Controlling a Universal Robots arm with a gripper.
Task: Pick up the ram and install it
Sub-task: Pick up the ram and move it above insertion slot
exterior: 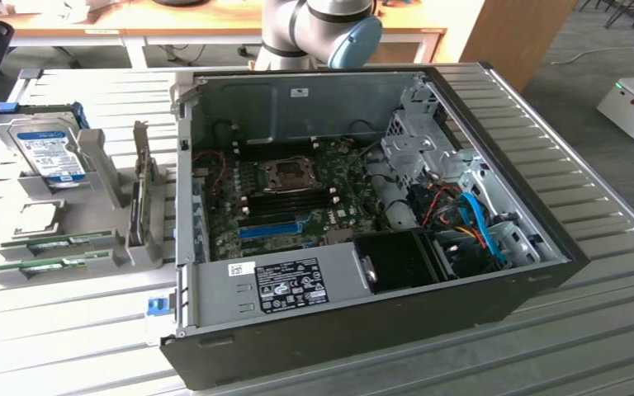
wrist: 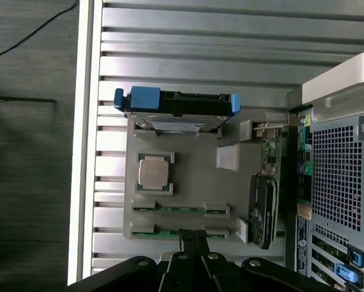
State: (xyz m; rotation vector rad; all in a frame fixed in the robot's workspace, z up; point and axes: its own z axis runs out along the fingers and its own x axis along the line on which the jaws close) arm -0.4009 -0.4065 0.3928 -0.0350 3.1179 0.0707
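2 thin green circuit-board sticks stand on edge in grooves of a matte gray moulded holder (wrist: 194, 176) on a ribbed metal table (wrist: 200, 61). The gripper (wrist: 192, 234) points straight down over the holder's edge, its black fingers pressed together and holding nothing. The ram (wrist: 166, 233), long and narrow, sits right beneath the fingertips. The second stick (wrist: 180, 208) lies just beyond it, then a square silver processor (wrist: 155, 174), with a blue-framed hard drive (wrist: 175, 103) farther off
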